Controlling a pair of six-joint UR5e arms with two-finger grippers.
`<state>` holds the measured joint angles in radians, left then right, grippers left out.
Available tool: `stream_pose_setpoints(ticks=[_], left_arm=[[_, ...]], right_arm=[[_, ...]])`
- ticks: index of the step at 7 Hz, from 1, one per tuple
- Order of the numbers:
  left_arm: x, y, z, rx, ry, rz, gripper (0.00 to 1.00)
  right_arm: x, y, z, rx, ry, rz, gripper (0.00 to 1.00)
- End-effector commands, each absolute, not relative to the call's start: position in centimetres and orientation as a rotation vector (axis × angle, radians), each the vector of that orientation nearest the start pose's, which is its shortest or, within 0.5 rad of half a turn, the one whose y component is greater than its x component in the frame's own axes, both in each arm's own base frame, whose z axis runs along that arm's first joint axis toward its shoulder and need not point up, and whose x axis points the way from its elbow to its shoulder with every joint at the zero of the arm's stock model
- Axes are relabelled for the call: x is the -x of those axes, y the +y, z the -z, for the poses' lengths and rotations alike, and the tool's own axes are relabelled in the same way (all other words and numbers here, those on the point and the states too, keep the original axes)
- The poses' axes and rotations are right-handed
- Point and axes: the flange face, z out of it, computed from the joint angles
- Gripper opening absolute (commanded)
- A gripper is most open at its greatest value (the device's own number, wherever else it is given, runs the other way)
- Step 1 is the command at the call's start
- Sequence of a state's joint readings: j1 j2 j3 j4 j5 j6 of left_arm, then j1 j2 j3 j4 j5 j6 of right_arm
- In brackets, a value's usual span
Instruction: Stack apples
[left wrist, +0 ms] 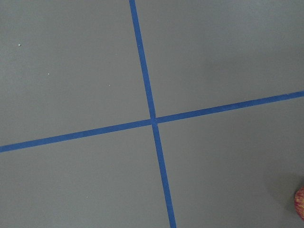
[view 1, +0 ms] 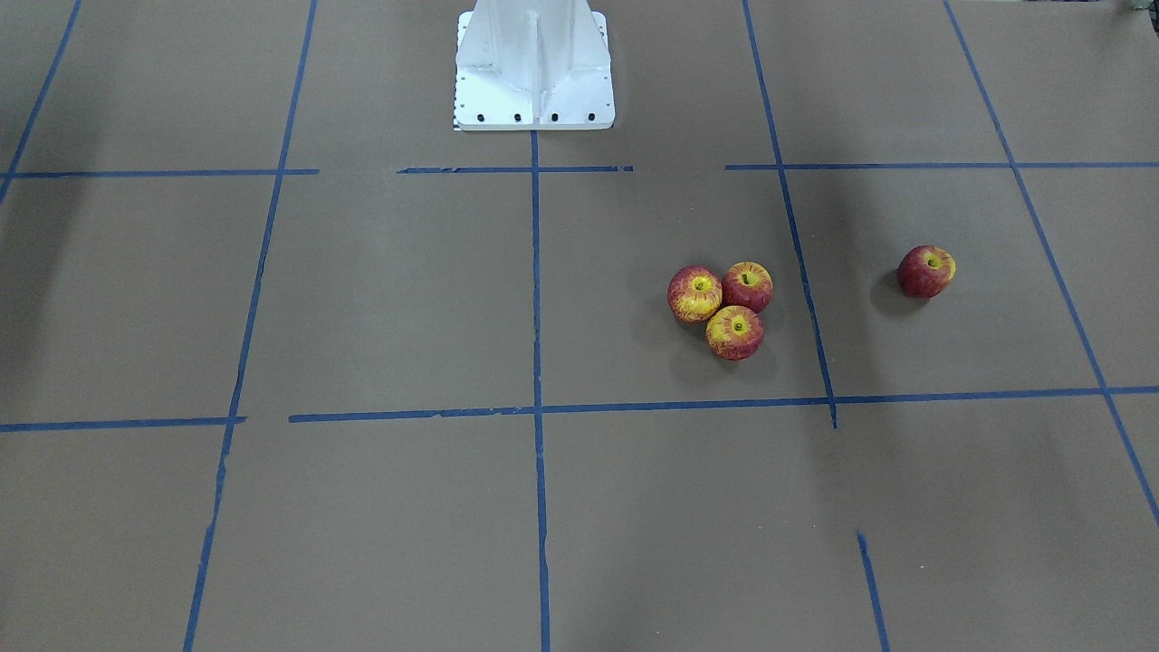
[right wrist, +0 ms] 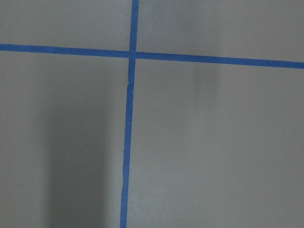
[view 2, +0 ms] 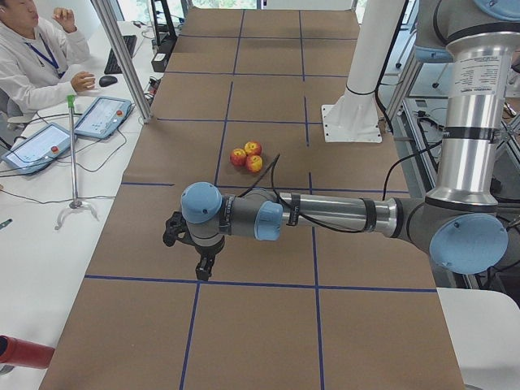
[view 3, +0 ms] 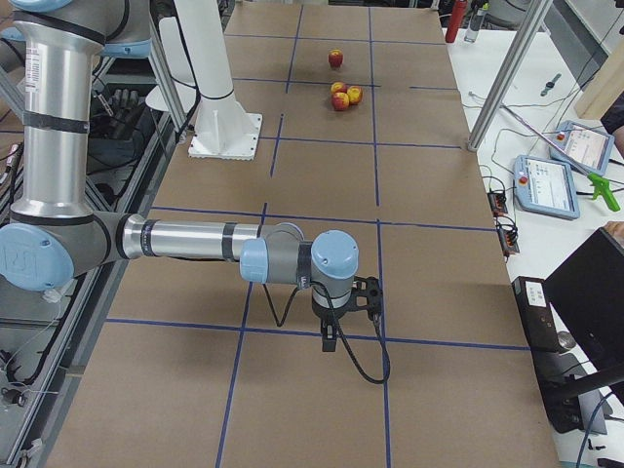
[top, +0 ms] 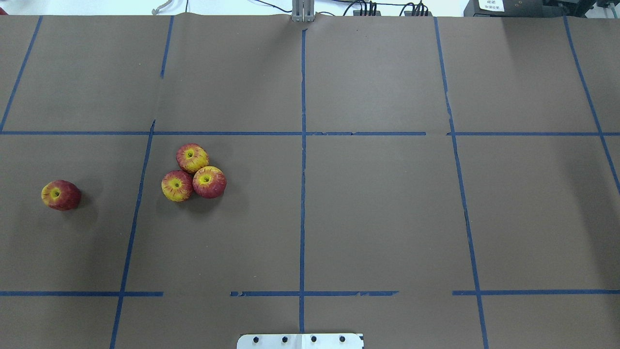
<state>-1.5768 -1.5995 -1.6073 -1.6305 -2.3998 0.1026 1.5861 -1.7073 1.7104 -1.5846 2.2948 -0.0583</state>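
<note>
Three apples touch in a cluster on the brown table: one [top: 192, 158] at the back, one [top: 177, 185] front left, one [top: 209, 182] front right; the cluster also shows in the front-facing view [view 1: 727, 308]. A fourth apple [top: 61, 195] lies alone further left, also in the front-facing view [view 1: 926, 271]. Its red edge [left wrist: 300, 203] shows in the left wrist view. My left gripper [view 2: 203, 268] hangs above the table near that end; I cannot tell if it is open. My right gripper [view 3: 330, 338] hangs over the far right end; I cannot tell its state either.
The white robot pedestal [view 1: 534, 72] stands at the table's middle front edge. Blue tape lines [top: 302, 194] grid the brown paper. An operator [view 2: 32, 57] sits at a side desk with tablets [view 2: 101, 118]. A metal post [view 2: 122, 57] stands at the table's edge.
</note>
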Motion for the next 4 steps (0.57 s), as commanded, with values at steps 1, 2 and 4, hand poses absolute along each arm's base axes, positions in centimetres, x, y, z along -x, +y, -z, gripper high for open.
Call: stream_pose_setpoints(ticks=[1,2,4], left_arm=[[7.35,-50.63,-61.64,-0.154,0.814,-0.117,1.00],[7.37,-50.54,-62.12,-0.143,0.812,-0.108,1.00],[8.25,-50.88,-61.55,-0.173,0.669,-0.115,1.00]], right_arm=[[-7.40,-43.22,-65.80,-0.016,-0.724,0.037,1.00],[-7.40,-43.22,-65.80,-0.016,-0.724,0.037,1.00],[-7.40,-43.22,-65.80,-0.016,-0.724,0.037,1.00]])
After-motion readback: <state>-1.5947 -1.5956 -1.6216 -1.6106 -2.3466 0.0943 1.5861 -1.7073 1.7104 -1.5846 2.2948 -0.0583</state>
